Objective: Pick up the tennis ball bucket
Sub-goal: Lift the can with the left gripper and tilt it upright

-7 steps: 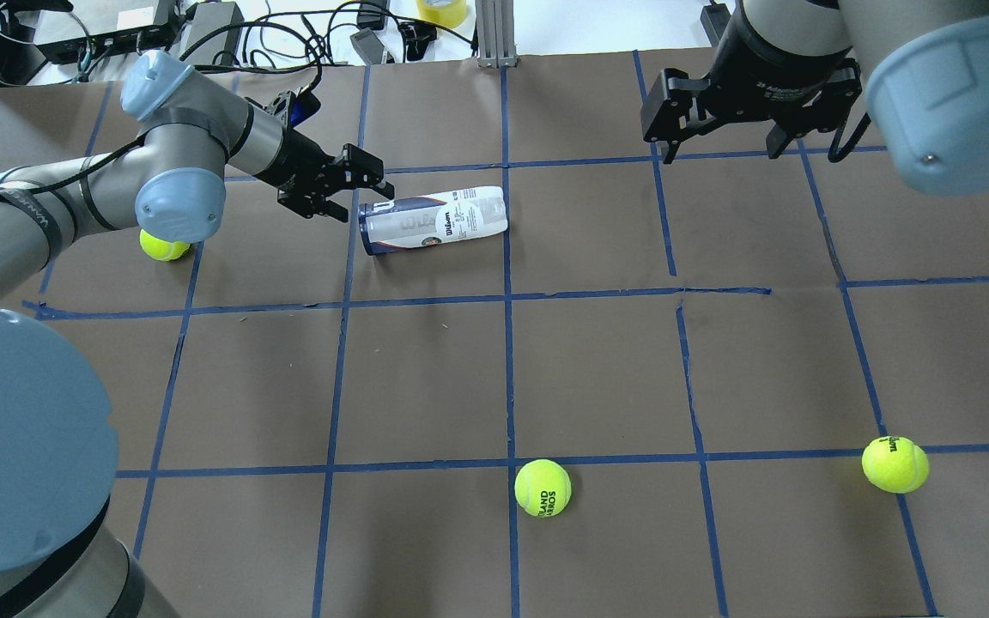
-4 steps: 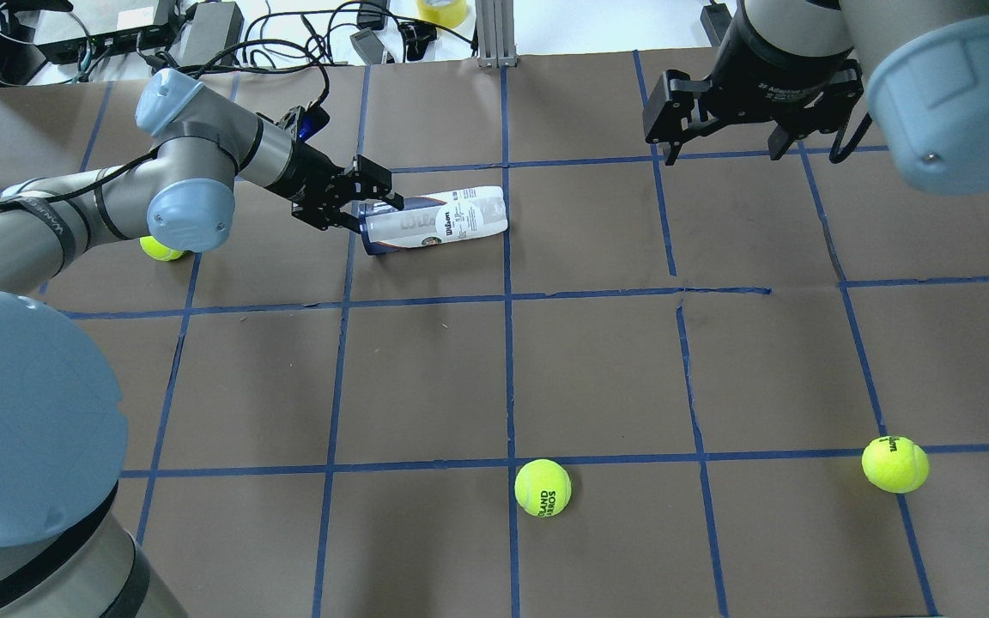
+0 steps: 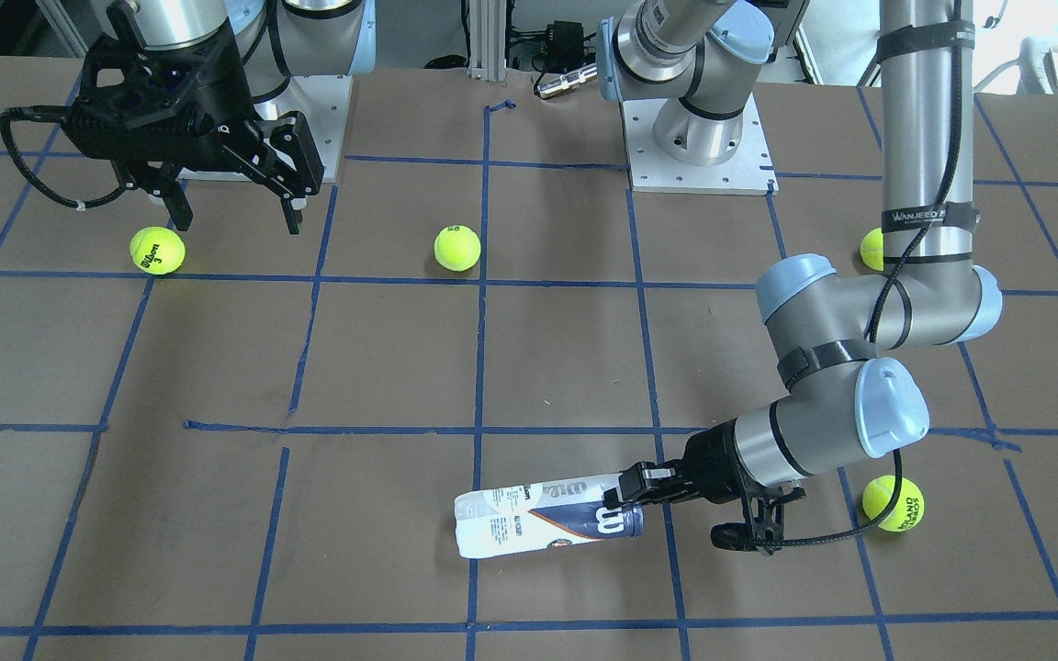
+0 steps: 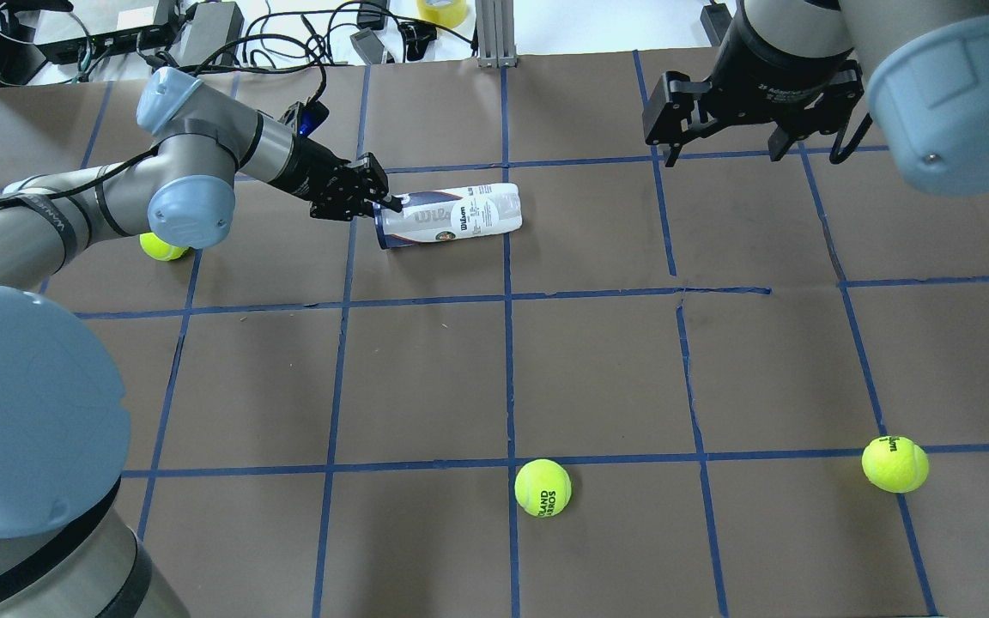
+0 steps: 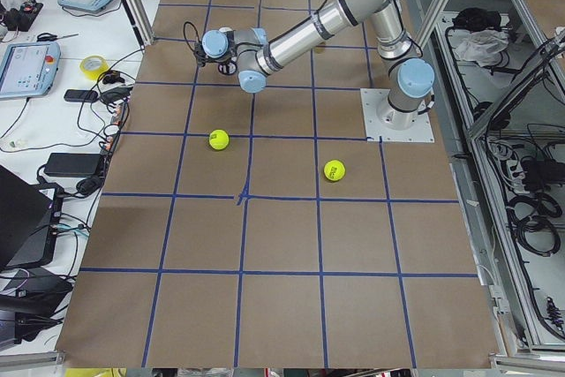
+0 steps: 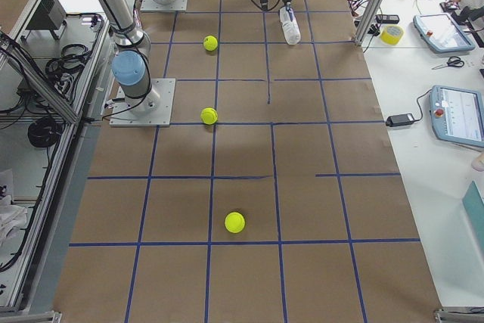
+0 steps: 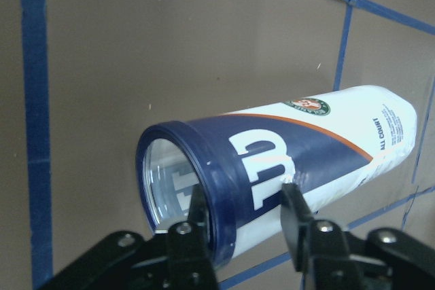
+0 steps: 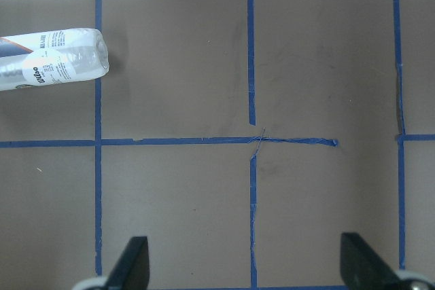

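The tennis ball bucket lies on its side on the brown table, navy rim toward my left arm. It also shows in the front view and the left wrist view. My left gripper is at the rim's open mouth. In the left wrist view one finger is inside the mouth and the other is outside on the navy label, closing on the wall between them. The bucket still rests on the table. My right gripper hangs open and empty high over the far right; its wrist view shows the bucket's clear end.
Loose tennis balls lie on the table: one beside my left arm's elbow, one near the front middle, one at the front right. Cables and boxes sit beyond the table's far edge.
My left gripper has moved right onto the bucket's rim and narrowed around its wall. The bucket has slid a little to the right. The right arm has not moved.
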`<state>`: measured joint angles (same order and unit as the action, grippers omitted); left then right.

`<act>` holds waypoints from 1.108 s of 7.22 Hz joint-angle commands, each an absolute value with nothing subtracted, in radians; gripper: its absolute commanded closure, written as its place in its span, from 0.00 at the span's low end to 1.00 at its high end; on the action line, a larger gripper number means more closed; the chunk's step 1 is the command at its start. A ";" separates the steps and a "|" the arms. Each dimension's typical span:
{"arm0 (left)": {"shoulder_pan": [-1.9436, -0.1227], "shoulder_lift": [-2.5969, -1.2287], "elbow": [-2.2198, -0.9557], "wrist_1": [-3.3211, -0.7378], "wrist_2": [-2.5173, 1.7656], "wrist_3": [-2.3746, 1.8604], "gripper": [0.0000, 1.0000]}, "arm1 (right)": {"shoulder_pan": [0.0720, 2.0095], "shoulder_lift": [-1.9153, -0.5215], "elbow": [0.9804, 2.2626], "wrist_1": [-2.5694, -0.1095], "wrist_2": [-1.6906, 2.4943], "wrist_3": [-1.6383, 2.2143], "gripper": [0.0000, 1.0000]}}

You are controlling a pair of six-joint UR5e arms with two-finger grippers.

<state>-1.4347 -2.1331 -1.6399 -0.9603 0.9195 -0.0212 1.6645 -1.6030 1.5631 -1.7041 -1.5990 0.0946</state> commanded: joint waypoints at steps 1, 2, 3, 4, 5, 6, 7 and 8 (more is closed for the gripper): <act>-1.434 -2.114 -1.565 -0.962 0.942 -0.124 1.00 | 1.669 -1.605 1.563 -1.703 -1.598 0.095 0.00; -1.436 -2.097 -1.513 -0.971 0.997 -0.179 1.00 | 1.669 -1.605 1.565 -1.703 -1.595 0.095 0.00; -1.436 -2.082 -1.456 -1.007 1.064 -0.181 1.00 | 1.669 -1.603 1.565 -1.706 -1.597 0.095 0.00; -1.443 -2.065 -1.401 -1.050 1.119 -0.181 1.00 | 1.667 -1.603 1.565 -1.706 -1.597 0.094 0.00; -1.448 -2.063 -1.350 -1.101 1.161 -0.181 1.00 | 1.664 -1.601 1.565 -1.703 -1.601 0.094 0.00; -1.463 -2.054 -1.320 -1.123 1.169 -0.186 1.00 | 1.664 -1.603 1.565 -1.703 -1.601 0.094 0.00; -1.494 -2.046 -1.313 -1.137 1.228 -0.184 1.00 | 1.666 -1.603 1.566 -1.701 -1.605 0.094 0.00; -1.564 -2.043 -1.313 -1.138 1.324 -0.161 1.00 | 1.664 -1.605 1.566 -1.700 -1.608 0.094 0.00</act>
